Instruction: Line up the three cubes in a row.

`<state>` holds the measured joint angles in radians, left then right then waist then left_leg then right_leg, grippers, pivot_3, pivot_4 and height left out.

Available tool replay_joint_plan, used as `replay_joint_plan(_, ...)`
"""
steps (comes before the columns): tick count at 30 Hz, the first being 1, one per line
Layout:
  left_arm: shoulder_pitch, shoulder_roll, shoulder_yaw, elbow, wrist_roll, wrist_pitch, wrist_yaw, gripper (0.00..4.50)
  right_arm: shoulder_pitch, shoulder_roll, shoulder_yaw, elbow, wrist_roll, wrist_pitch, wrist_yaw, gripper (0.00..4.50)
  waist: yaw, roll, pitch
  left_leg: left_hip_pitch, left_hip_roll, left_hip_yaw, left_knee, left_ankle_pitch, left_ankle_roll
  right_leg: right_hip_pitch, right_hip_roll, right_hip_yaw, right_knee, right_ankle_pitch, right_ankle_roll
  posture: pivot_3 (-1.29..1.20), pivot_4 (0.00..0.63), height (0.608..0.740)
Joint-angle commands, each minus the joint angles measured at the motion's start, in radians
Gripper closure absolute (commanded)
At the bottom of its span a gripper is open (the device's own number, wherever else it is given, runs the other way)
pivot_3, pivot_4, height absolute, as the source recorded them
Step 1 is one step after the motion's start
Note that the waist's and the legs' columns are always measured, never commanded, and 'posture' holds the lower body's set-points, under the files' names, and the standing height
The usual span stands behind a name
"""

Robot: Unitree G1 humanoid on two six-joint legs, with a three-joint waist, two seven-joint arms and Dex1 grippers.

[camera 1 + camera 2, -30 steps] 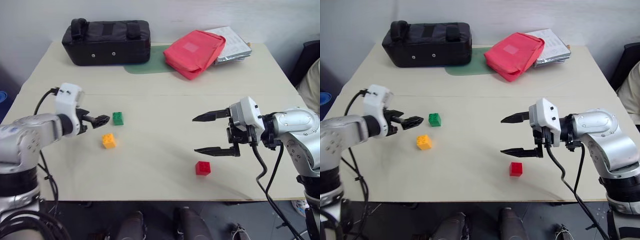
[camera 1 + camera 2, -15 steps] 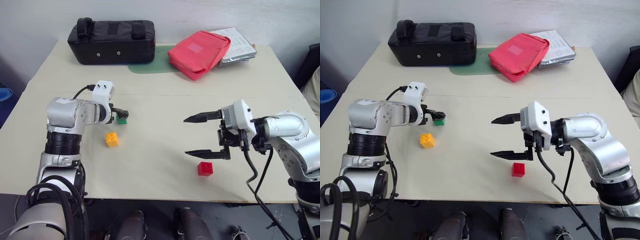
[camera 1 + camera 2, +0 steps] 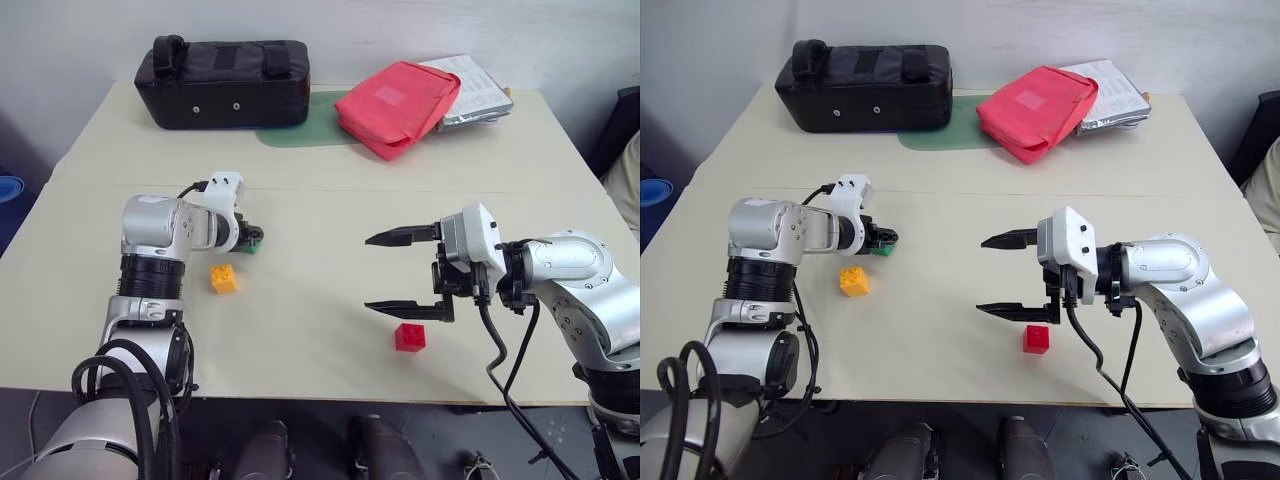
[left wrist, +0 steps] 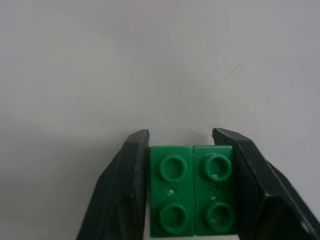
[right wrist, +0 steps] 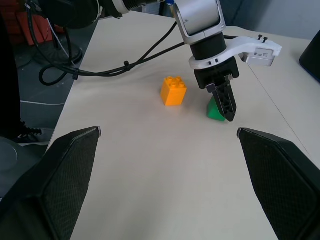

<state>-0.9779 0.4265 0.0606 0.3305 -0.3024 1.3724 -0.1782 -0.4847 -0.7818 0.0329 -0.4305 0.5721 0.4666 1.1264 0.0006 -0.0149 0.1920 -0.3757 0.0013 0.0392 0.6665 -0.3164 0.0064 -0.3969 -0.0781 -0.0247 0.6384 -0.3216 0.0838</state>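
Clamping the green cube [image 4: 192, 189], left hand [image 4: 191, 150]; right hand [image 3: 397, 271] spread, empty. Yellow cube [image 3: 223, 278] and red cube [image 3: 408, 336] unaligned; row not begun.

Your left gripper [image 3: 883, 240] is down at the green cube [image 3: 881, 249] on the surface [image 3: 940, 200], black jaws closed around it. Just near of that, apart from it, sits the yellow cube [image 3: 853, 281]. Your right gripper [image 3: 1002, 275] hangs above the surface pointing left, jaws spread wide with nothing between them; the red cube [image 3: 1036, 339] lies just below the lower finger. Along the far edge you have a black bag [image 3: 865, 86], a red pouch [image 3: 1038, 106] and a silver packet [image 3: 1112, 90].
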Motion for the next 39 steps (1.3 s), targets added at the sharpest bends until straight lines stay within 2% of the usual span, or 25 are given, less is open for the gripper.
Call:
replay_joint_plan(1, -0.012, 0.005, 0.005, -0.008, 0.015, -0.005, -0.011, 2.98, -0.011, 0.001, -0.019, -0.027, 0.011, -0.017, 0.0, 0.0, 0.0, 0.0, 0.0, 0.0, 0.0, 0.0, 0.0, 0.0, 0.0, 0.0, 0.0, 0.0, 0.0, 0.0, 0.0, 0.0, 0.15, 0.74)
replay_joint_plan(7, 0.008, 0.051, 0.0, -0.006, 0.026, -0.024, -0.048, 2.98, -0.003, -0.014, -0.014, -0.017, 0.0, -0.022, 0.015, 0.0, -0.003, 0.0, 0.0, 0.0, 0.0, 0.0, 0.0, 0.0, 0.0, 0.0, 0.0, 0.0, 0.0, 0.0, 0.0, 0.0, 0.15, 0.74)
replay_joint_plan(12, 0.013, 0.126, -0.051, -0.009, 0.036, -0.06, -0.129, 2.98, 0.007, -0.02, -0.012, -0.006, -0.027, -0.039, 0.026, 0.0, -0.001, 0.0, 0.0, 0.0, 0.0, 0.0, 0.0, 0.0, 0.0, 0.0, 0.0, 0.0, 0.0, 0.0, 0.0, 0.0, 0.15, 0.74)
replay_joint_plan(14, 0.011, 0.173, -0.111, -0.042, 0.013, -0.08, -0.234, 2.98, 0.014, -0.028, -0.018, -0.006, -0.022, -0.028, 0.034, 0.0, -0.001, 0.0, 0.0, 0.0, 0.0, 0.0, 0.0, 0.0, 0.0, 0.0, 0.0, 0.0, 0.0, 0.0, 0.0, 0.0, 0.15, 0.74)
replay_joint_plan(18, 0.02, 0.275, -0.229, -0.174, -0.008, -0.281, -0.504, 2.98, 0.042, -0.07, -0.038, -0.013, -0.008, -0.016, 0.062, 0.0, 0.001, 0.0, 0.0, -0.001, 0.0, 0.0, 0.0, 0.0, 0.0, 0.0, 0.0, 0.0, -0.001, 0.0, 0.0, 0.0, 0.15, 0.74)
replay_joint_plan(23, 0.031, 0.34, -0.256, -0.311, -0.081, -0.514, -0.838, 2.98, 0.12, -0.15, -0.078, -0.036, 0.01, -0.007, 0.111, 0.0, 0.001, 0.0, 0.0, -0.001, 0.0, 0.0, 0.0, 0.0, 0.0, 0.0, -0.001, 0.0, -0.002, 0.0, 0.0, 0.0, 0.15, 0.74)
replay_joint_plan(26, 0.049, 0.362, -0.288, -0.4, -0.124, -0.546, -0.979, 2.98, 0.175, -0.181, -0.107, -0.058, 0.029, 0.001, 0.119, 0.0, -0.001, 0.0, 0.0, -0.001, 0.0, 0.0, 0.0, 0.0, 0.001, 0.0, -0.001, 0.0, -0.003, 0.0, 0.0, 0.0, 0.15, 0.74)
replay_joint_plan(30, 0.117, 0.416, -0.428, -0.546, -0.091, -0.586, -1.117, 2.98, 0.253, -0.207, -0.144, -0.099, 0.046, 0.009, 0.118, 0.0, -0.006, 0.0, 0.0, 0.001, 0.0, 0.001, -0.001, 0.0, 0.001, 0.001, 0.0, 0.003, -0.002, 0.0, 0.0, 0.0, 0.15, 0.74)
replay_joint_plan(34, 0.148, 0.36, -0.585, -0.538, 0.062, -0.667, -1.065, 2.98, 0.308, -0.23, -0.163, -0.118, 0.035, 0.011, 0.121, 0.0, 0.002, 0.0, 0.0, 0.001, 0.0, 0.001, -0.001, 0.001, 0.003, 0.001, 0.0, 0.003, -0.003, 0.0, 0.0, 0.0, 0.15, 0.74)
replay_joint_plan(39, 0.156, 0.293, -0.635, -0.535, 0.117, -0.711, -1.06, 2.98, 0.388, -0.271, -0.161, -0.119, -0.017, -0.046, 0.157, 0.0, 0.008, 0.0, 0.0, 0.0, -0.001, 0.0, 0.0, 0.0, 0.007, 0.002, -0.001, 0.003, -0.004, 0.0, 0.0, 0.0, 0.15, 0.74)
